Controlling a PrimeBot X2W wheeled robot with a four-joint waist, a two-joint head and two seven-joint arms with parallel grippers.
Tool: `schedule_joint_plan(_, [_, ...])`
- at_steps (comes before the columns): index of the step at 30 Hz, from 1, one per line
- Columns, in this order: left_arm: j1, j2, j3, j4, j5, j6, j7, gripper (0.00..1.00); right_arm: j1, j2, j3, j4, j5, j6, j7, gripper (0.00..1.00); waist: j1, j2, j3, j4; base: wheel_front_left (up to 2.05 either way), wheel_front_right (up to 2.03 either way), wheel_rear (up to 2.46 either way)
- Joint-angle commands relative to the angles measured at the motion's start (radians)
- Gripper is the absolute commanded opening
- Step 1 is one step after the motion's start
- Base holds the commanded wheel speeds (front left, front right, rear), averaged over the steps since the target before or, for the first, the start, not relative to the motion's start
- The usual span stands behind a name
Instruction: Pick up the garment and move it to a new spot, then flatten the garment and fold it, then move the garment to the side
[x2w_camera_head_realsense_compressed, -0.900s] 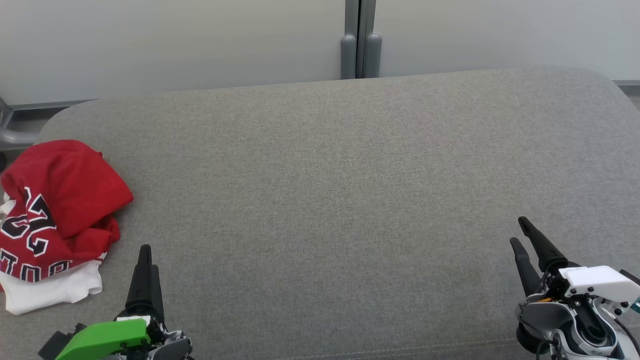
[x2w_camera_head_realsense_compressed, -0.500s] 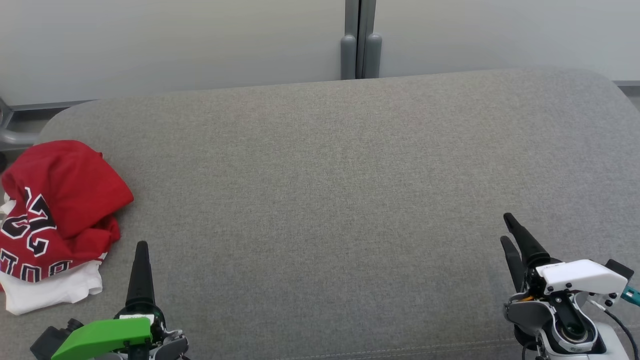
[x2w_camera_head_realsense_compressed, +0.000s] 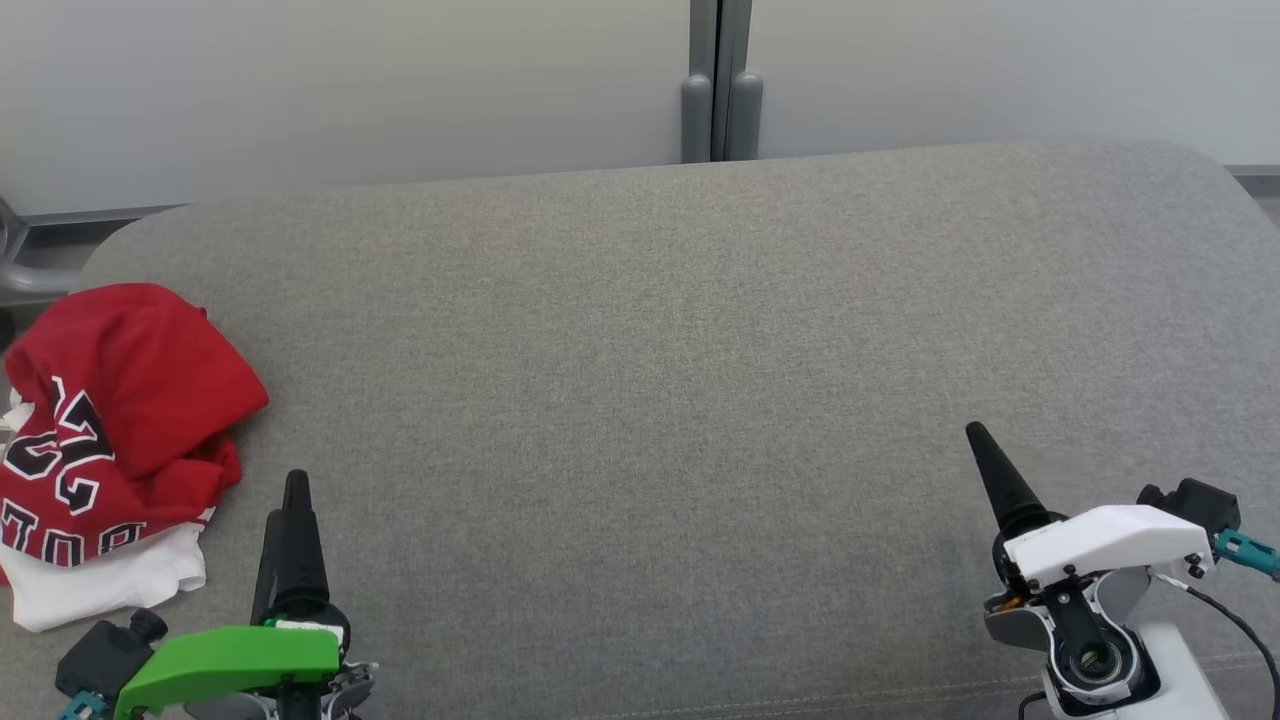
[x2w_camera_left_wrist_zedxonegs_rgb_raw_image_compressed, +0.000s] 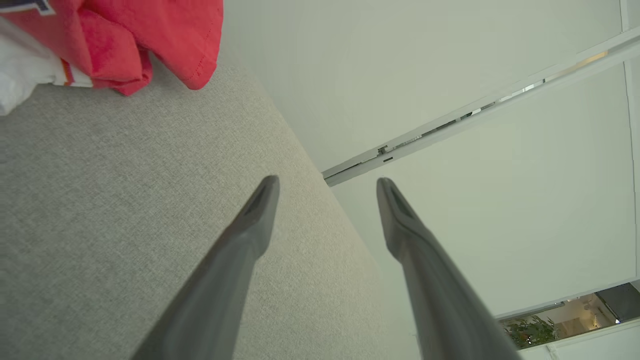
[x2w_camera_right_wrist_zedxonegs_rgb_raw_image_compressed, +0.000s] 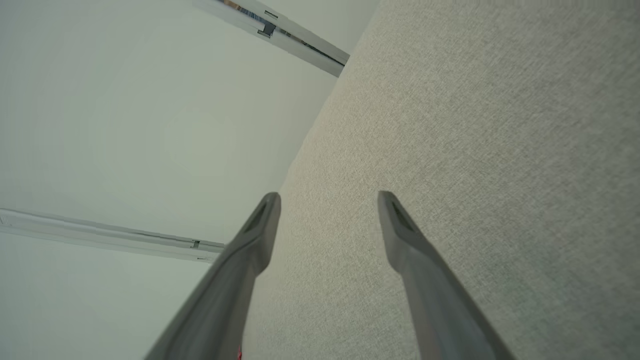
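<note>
The garment is a red jersey with black-and-white lettering, bunched up over some white cloth. It lies at the left end of the grey padded surface. In the left wrist view its red hem fills the top left corner. My left gripper hovers just right of the garment's near side, apart from it. Its fingers stand open around nothing in the left wrist view, where the left gripper points along the surface. My right gripper is far off at the lower right, and the right gripper is open and empty.
Pale wall panels run behind the surface, with a grey post at the middle of the back edge. A grey metal tube curves past the back left corner. The surface's rounded edges fall away at left and right.
My right gripper has drifted left and rolled, so its two fingers now line up as one in the head view. The left gripper has shifted slightly. The garment lies as before.
</note>
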Motion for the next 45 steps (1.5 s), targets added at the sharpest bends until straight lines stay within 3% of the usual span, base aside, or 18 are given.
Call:
schedule_joint_plan(1, [-0.008,0.004,-0.003,-0.020,0.059,0.006,-0.008,1.00,-0.027,-0.009,0.014,-0.020,-0.061,0.000,-0.018,1.00,0.0000,0.0000,-0.001,0.000,0.00,0.00,0.00])
schedule_joint_plan(14, [-0.001,0.023,-0.016,-0.006,0.334,0.043,-0.030,1.00,-0.034,-0.008,0.060,-0.014,-0.339,0.000,-0.087,1.00,0.0000,0.0000,-0.008,0.001,0.00,0.00,0.00])
schedule_joint_plan(45, [-0.010,0.074,-0.062,0.036,0.700,0.068,-0.037,1.00,-0.062,-0.008,0.163,0.079,-0.729,0.001,-0.189,1.00,0.0000,0.0000,-0.019,0.002,0.00,0.00,0.00])
